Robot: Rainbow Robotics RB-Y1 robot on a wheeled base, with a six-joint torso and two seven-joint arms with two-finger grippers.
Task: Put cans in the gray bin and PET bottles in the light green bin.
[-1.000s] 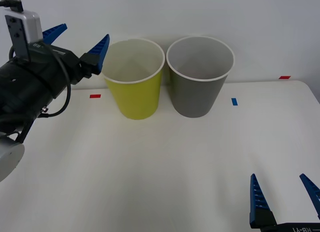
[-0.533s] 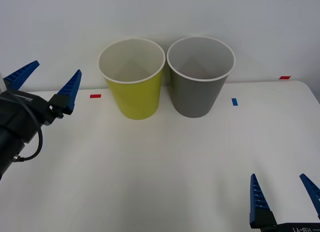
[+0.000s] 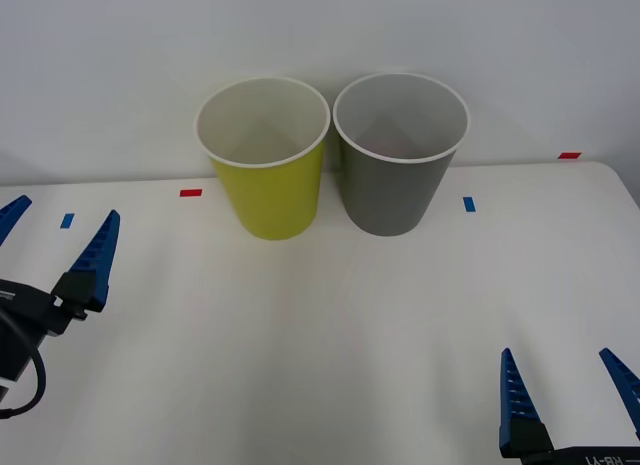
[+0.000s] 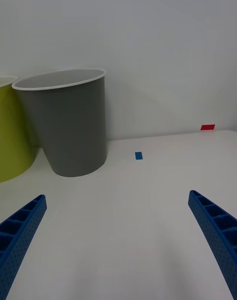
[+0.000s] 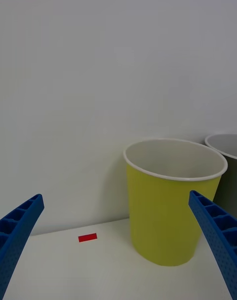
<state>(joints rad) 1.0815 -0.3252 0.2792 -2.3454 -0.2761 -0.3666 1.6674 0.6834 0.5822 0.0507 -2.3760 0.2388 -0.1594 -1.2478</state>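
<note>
At the near right edge of the white table (image 3: 330, 345), the right gripper (image 3: 570, 400) sat low with its 2 blue fingers spread wide, holding nothing. Farther left, at the table's left edge, the left gripper (image 3: 50, 247) hung well above the surface, also wide open and empty. No can or PET bottle lay on the table in any of the 3 views, and the bin interiors visible from the front camera looked pale and bare, though their bottoms were hidden, so whether the red can was inside could not be told.

Risk, as a judgement: with nothing on the table to pick, either arm could reach for nothing or sweep into a bin; the 2 bins stood touching or nearly so, so a nudge to one would shove the other toward the wall.

Beyond both grippers, at the back of the table against the wall, the light green bin (image 3: 267, 165) stood upright, ahead of and to the right of the left gripper, well apart from it. The gray bin (image 3: 398, 160) stood upright just beside it on the right, ahead of and left of the right gripper, also well apart. Small red and blue tape marks (image 3: 468, 203) dotted the table near the bins.
</note>
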